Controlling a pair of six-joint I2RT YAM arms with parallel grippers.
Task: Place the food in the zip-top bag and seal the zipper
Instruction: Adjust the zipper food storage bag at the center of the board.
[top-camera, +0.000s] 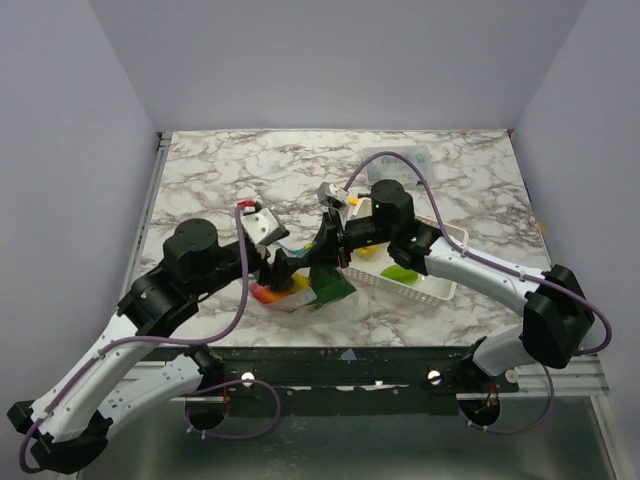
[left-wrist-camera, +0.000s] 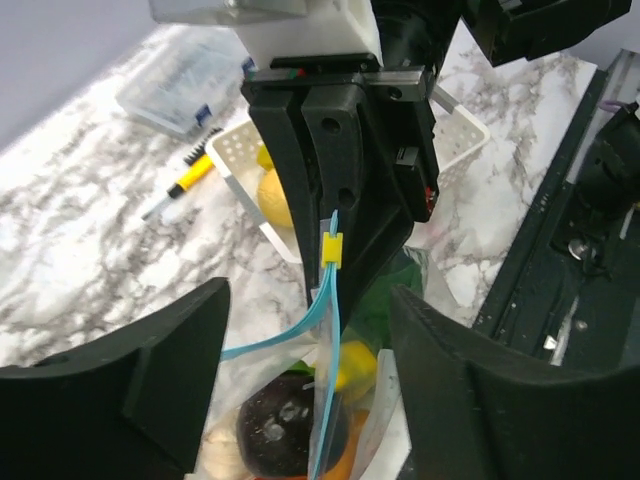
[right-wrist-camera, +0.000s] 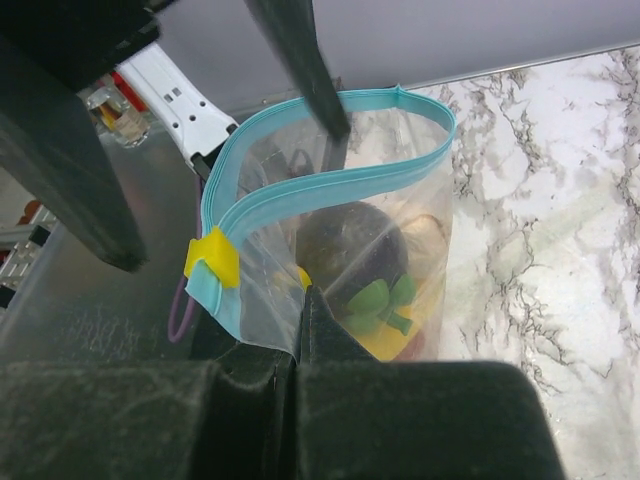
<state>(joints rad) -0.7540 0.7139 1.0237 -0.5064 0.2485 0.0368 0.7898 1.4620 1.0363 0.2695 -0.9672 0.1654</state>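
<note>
The zip-top bag (top-camera: 318, 292) stands on the table between both arms, holding several food pieces: a dark purple one (right-wrist-camera: 350, 235), green (right-wrist-camera: 380, 300), yellow and orange. Its light-blue zipper (right-wrist-camera: 330, 180) gapes in a loop, with a yellow slider (right-wrist-camera: 212, 258) at one end. My right gripper (right-wrist-camera: 303, 310) is shut on the bag's corner just below the slider. My left gripper (left-wrist-camera: 310, 400) is open, its fingers (left-wrist-camera: 130, 390) straddling the bag's mouth without touching the zipper (left-wrist-camera: 325, 330). In the top view the left gripper (top-camera: 283, 268) and the right gripper (top-camera: 326, 250) meet over the bag.
A white slotted basket (top-camera: 445, 262) sits right of the bag with a yellow piece (left-wrist-camera: 275, 195) and a green piece (top-camera: 400, 272) inside. A clear lidded box (top-camera: 400, 165) lies at the back. A yellow-black screwdriver (left-wrist-camera: 185, 185) lies beside the basket.
</note>
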